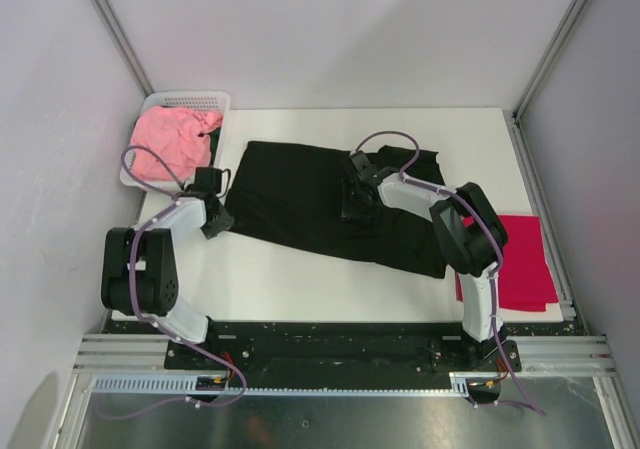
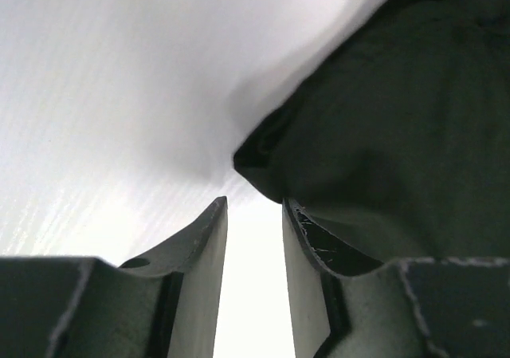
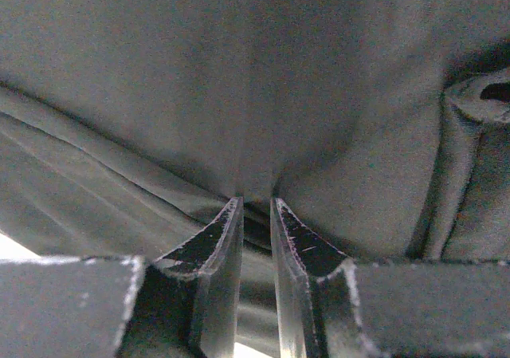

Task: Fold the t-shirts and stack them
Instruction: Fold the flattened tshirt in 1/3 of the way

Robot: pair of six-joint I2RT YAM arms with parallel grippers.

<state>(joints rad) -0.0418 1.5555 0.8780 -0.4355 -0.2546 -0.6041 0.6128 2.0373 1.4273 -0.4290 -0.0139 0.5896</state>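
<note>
Just to the left of the black t-shirt [image 1: 300,201], the salmon pink t-shirt [image 1: 172,145] lies bunched in the white mesh basket [image 1: 190,99]. At the black t-shirt's left edge the left gripper [image 2: 255,208] sits low over the table [image 1: 300,279]. Its fingers are a narrow slot apart, and only bare white tabletop shows between them. A corner of the cloth lies just ahead of the tips, not caught.

The black t-shirt itself is spread across the middle of the table, mostly flat, with a few long ridges. On its right-of-centre part the right gripper [image 3: 256,202] presses into the fabric with its jaws nearly together. Creases converge on the tips, so it looks to have a pinch of cloth (the pinched bit itself is lost in shadow).

Just right of the black t-shirt, the crimson red t-shirt [image 1: 525,259] lies flat, partly under the right arm.

The cloth is light and limp, so it should sag and trail wherever it goes unsupported, and a thin single-layer pinch may slip. Hem corners and shoulder seams, being thicker, look like the safer places to take hold.
</note>
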